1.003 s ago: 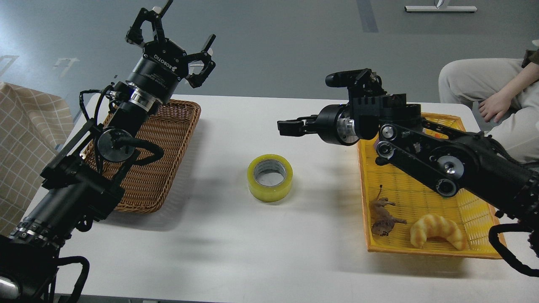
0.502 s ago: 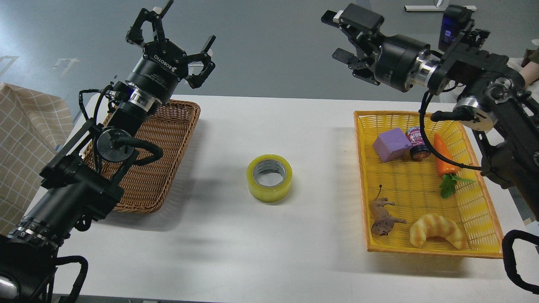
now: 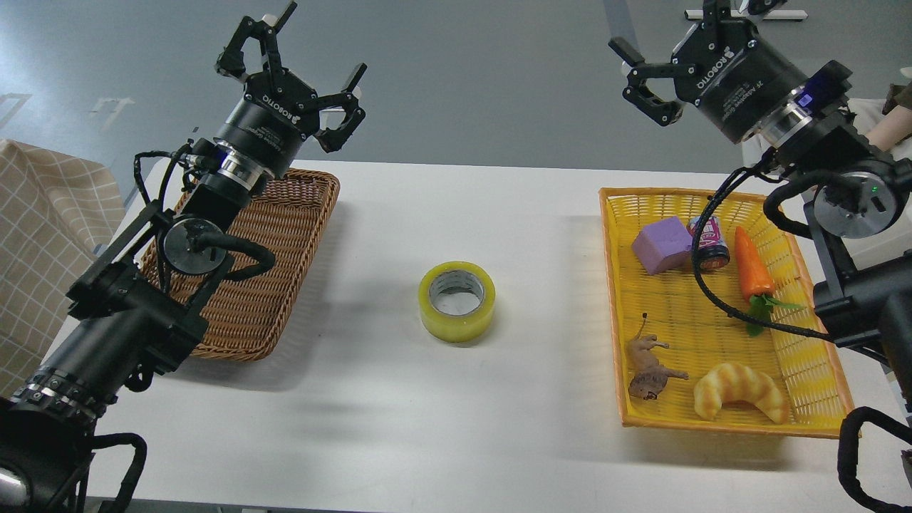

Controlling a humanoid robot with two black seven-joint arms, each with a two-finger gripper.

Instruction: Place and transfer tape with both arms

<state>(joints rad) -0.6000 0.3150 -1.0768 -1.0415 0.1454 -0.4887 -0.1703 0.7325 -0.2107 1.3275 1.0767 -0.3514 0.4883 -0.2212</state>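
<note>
The translucent yellowish tape roll [image 3: 457,301] lies mid-counter [image 3: 399,399], well apart from both spread, empty end effectors, left [image 3: 308,60] and right [image 3: 666,53], raised over the far corners.

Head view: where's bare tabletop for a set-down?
Free: white table between translucent yellow tape roll and yellow plastic basket; between tape and brown wicker basket; the near strip. Crowded: yellow basket with purple block, carrot, croissant, animal figure.

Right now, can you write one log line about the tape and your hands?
tape: flat on white table, not held | left hand: open, raised | right hand: open, raised | phase: right hand drawn back from the tape
</note>
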